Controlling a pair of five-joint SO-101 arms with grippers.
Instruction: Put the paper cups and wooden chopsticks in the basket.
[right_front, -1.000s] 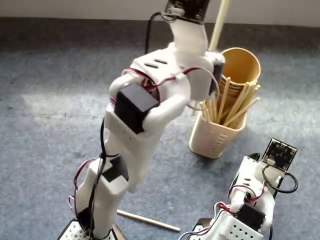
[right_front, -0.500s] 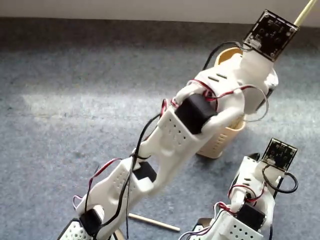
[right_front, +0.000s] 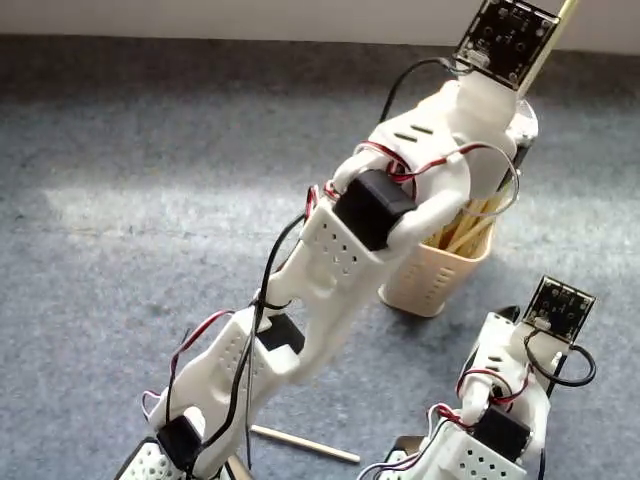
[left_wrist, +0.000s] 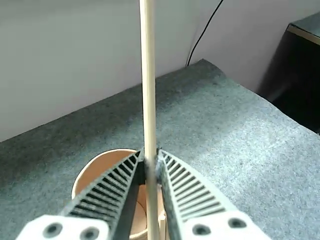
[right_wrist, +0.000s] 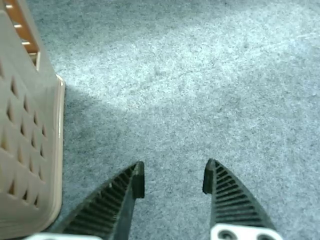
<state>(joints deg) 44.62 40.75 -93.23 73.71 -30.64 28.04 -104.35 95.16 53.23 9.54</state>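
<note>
- My left arm (right_front: 340, 260) stretches across the grey carpet (right_front: 120, 200) to the cream basket (right_front: 435, 275), and its wrist sits over the basket's top.
- The left gripper (left_wrist: 150, 167) is clamped on one wooden chopstick (left_wrist: 147, 75). Both ribbed fingers (left_wrist: 185, 190) press against it from either side.
- That chopstick stands nearly upright in the grip. Most of its length rises above the fingers, and a short part runs down between them.
- In the high view the same stick (right_front: 562, 18) pokes up past the wrist camera board at the top edge.
- A paper cup (left_wrist: 95, 167) sits right below the left gripper with its open mouth facing up. The held chopstick's lower part lines up over that mouth.
- I cannot tell whether the stick's lower end touches the cup.
- More chopsticks (right_front: 465, 225) lean inside the basket, visible under the arm at its near side.
- One loose chopstick (right_front: 305, 443) lies flat on the carpet near the base of the left arm, well apart from the basket.
- My right arm (right_front: 510, 400) is folded low, close in front of the basket.
- The right gripper (right_wrist: 172, 180) has its fingers spread with nothing between them, pointing down at bare carpet.
- The basket's perforated wall (right_wrist: 25, 150) stands just beside the right gripper, without touching it.
</note>
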